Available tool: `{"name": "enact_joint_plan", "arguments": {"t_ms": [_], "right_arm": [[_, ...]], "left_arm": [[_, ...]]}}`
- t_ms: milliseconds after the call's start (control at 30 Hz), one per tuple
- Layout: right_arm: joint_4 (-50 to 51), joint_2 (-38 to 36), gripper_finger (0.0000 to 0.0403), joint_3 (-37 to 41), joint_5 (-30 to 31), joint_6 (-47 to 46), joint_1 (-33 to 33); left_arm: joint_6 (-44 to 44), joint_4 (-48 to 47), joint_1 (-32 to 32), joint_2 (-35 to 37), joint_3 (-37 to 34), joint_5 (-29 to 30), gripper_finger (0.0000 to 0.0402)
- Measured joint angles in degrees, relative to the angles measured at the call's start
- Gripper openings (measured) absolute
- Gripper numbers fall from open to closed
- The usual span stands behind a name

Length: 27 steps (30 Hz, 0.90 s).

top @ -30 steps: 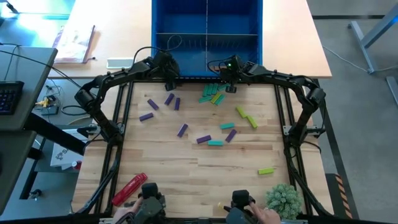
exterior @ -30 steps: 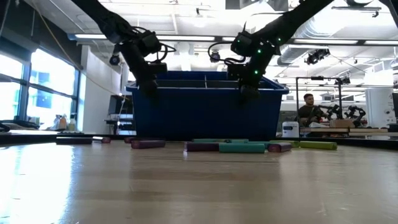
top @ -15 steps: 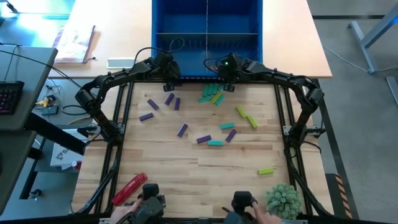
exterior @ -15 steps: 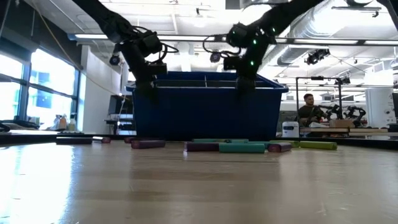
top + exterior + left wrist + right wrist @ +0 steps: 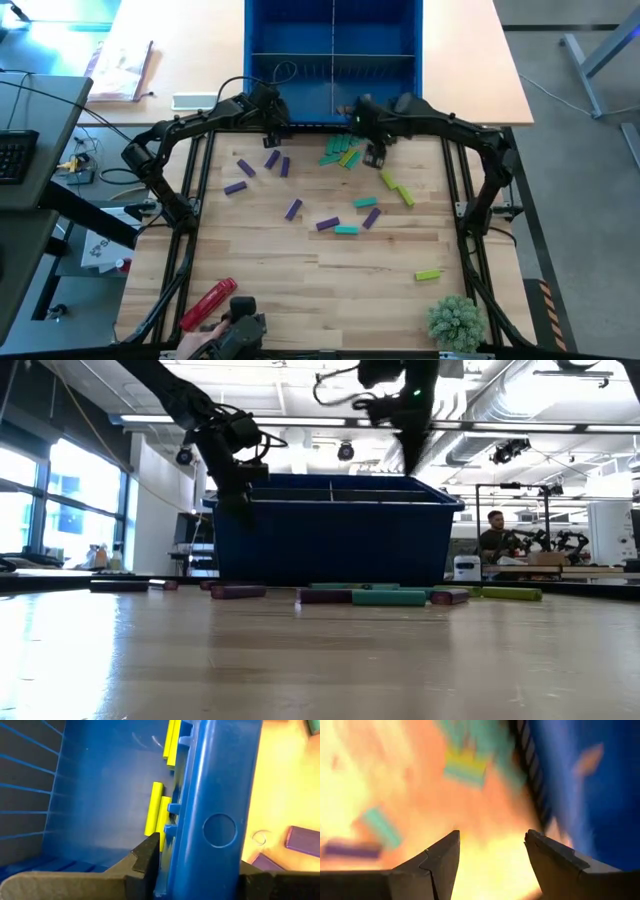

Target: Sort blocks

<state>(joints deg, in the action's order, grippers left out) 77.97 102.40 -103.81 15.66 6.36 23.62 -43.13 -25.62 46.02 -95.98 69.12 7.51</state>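
Seemingly unlabelled blue bin [image 5: 332, 60], scattered blocks [image 5: 340, 154]

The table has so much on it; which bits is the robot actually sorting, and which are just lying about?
Part of the job: purple blocks, teal blocks, lime blocks, blue bin, left gripper, right gripper.
Just lying about: red tool, green plant, book.

You are looking at seven purple blocks [image 5: 293, 209], one blue bin [image 5: 252, 40], one red tool [image 5: 208, 303] and one green plant [image 5: 456, 320].
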Motion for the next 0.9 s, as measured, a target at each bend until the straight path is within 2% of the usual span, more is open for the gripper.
{"name": "enact_joint_plan", "arguments": {"t_ms": [100,167,333,467,533,700,900], "right_arm": [[7.54,-1.38,0.0213,3.09,-1.29,-15.64,-3.26],[5.80,-3.03,0.0213,8.35,-1.13,-23.62,-6.54],[-7.62,-6.68,0.0213,25.39,-2.78,-34.86,-13.56],[-21.59,-7.21,0.0213,38.27,-3.66,-41.62,-13.02],[-29.49,-7.21,0.0213,43.78,-1.17,-44.49,-11.35],[-46.16,-7.25,0.0213,53.97,11.63,-47.87,-9.68],[-61.90,-7.39,0.0213,62.41,14.54,-50.66,-9.72]], "left_arm": [[-0.02,-0.59,0.02,-0.02,0.02,-0.49,0.0082],[0.00,-0.74,0.02,-0.04,0.02,-0.57,0.0082],[0.11,-0.84,0.04,-0.07,-0.02,-0.77,0.0082],[0.33,-1.25,0.04,-0.11,-0.07,-1.19,0.0082],[0.39,-1.25,0.04,-0.11,-0.09,-1.21,0.0082],[0.29,-1.27,0.04,-0.11,-0.11,-1.17,0.0082],[0.17,-1.16,0.04,-0.13,-0.13,-0.99,0.0082]]}}
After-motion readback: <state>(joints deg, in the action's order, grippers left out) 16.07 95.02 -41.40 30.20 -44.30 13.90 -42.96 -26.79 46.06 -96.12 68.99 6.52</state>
